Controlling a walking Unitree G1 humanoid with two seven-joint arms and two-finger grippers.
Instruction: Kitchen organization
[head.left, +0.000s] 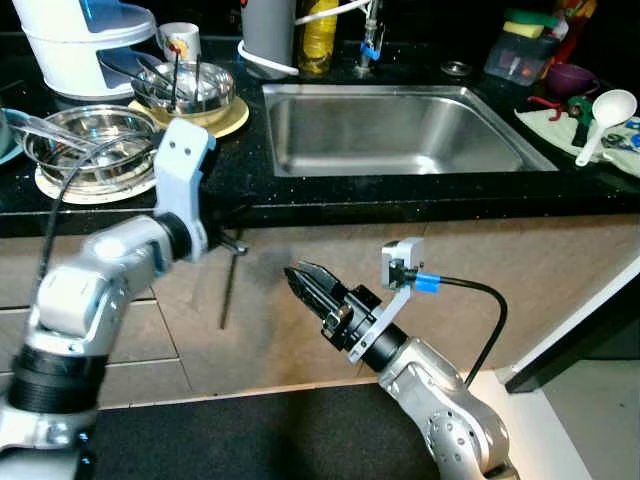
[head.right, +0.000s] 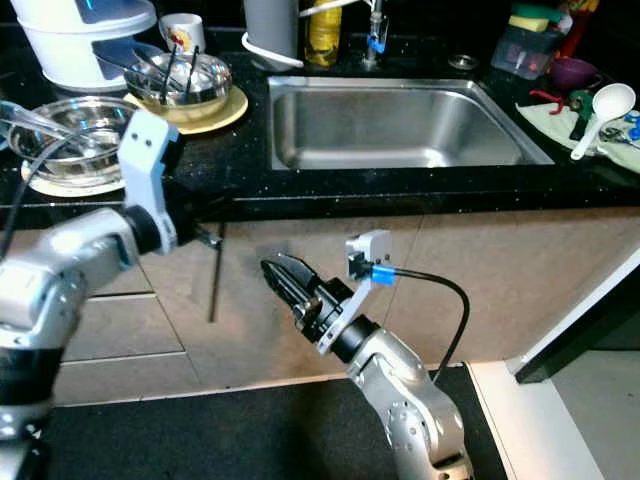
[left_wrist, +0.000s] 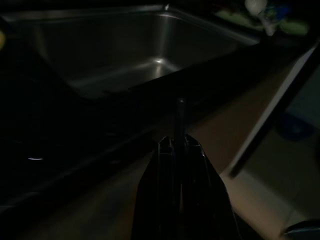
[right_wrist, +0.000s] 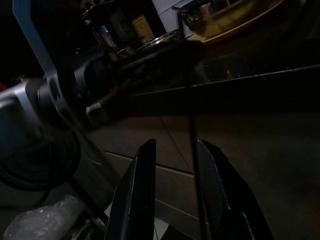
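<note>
The left gripper (head.left: 222, 238) holds a thin dark rod (head.left: 229, 290) below the desk (head.left: 250, 190) edge, so the narrowly open right gripper (head.left: 305, 281) should approach slowly.

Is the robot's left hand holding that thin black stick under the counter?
Touching. In the left wrist view, the left gripper has its fingers closed around the thin stick, which pokes out past the tips. The head views show the stick hanging below it.

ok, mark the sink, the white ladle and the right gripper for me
sink (head.left: 400, 135): left eye view, bare steel floor of the basin
white ladle (head.left: 612, 106): left eye view, its bowl
right gripper (head.left: 296, 273): left eye view, tips of its black fingers
</note>
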